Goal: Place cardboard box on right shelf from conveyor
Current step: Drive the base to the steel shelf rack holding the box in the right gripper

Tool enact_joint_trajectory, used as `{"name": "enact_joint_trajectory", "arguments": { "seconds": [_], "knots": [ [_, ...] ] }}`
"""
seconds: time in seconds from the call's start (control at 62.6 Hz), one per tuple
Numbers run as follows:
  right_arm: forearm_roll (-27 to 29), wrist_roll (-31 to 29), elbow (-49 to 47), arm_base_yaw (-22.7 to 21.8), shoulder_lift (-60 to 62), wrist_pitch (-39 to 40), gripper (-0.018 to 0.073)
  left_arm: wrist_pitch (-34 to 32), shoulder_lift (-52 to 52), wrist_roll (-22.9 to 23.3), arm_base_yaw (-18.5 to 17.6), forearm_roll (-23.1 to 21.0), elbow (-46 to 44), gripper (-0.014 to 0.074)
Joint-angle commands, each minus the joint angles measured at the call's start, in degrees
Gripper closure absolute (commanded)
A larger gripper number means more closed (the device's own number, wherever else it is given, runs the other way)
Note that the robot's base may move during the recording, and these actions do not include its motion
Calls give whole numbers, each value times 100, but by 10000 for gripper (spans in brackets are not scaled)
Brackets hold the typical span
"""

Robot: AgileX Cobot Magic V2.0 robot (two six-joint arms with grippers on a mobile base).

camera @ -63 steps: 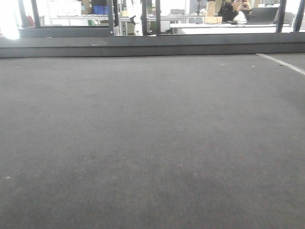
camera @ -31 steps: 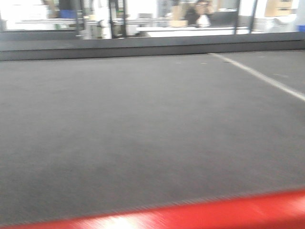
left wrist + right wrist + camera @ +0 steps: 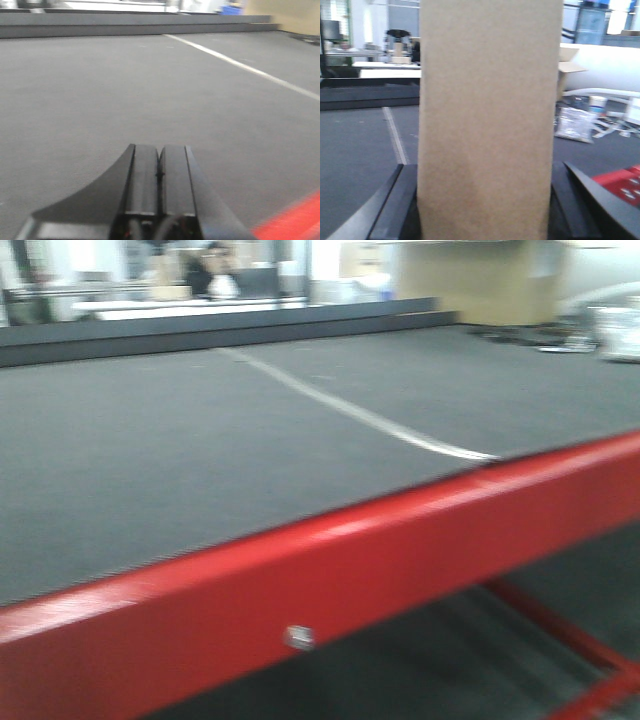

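Our right gripper has its two black fingers spread wide and pressed against the flanks of the cardboard box. One finger sits at 9 o'clock of the box and the other at 3 o'clock. The box stands upright between them, its plain tan face filling the middle of the right wrist view from bottom to top. Its lower edge is out of sight, so we cannot tell whether it clears the belt. The wrist is held level and looks straight ahead. Behind the box at 9 o'clock lies the dark grey conveyor, and at 3 o'clock a crumpled pale bag lies on the belt.

Our left gripper has its fingers closed flat against each other with nothing between them. That arm is held low and nearly level just above the belt. It points to 12 o'clock, toward the dark raised rail at the far edge. A white line crosses the belt from 12 o'clock toward 3 o'clock. A corner of the red frame shows at 5 o'clock.

The front view is smeared. In it the red frame slants across from 8 o'clock up to 3 o'clock, with the belt and its white line lying beyond it.
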State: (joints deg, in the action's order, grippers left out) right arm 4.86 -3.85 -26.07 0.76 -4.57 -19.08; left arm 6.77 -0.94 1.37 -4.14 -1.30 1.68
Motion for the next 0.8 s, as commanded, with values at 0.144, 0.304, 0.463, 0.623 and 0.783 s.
{"name": "enact_joint_trajectory", "arguments": {
  "seconds": [0.144, 0.304, 0.463, 0.623, 0.783],
  "knots": [
    [-9, -43, -157, -7, -76, 590, 505, -500, -45, 27, -2, 7, 59, 713],
    [-9, -43, -157, -7, -76, 590, 505, -500, -45, 27, -2, 7, 59, 713],
    [-9, -43, -157, -7, -76, 590, 505, -500, -45, 27, -2, 7, 59, 713],
    [-9, -43, -157, -7, -76, 590, 505, -500, -45, 27, -2, 7, 59, 713],
    [-9, -43, -157, -7, -76, 590, 505, -500, -45, 27, -2, 7, 59, 713]
  ]
}}
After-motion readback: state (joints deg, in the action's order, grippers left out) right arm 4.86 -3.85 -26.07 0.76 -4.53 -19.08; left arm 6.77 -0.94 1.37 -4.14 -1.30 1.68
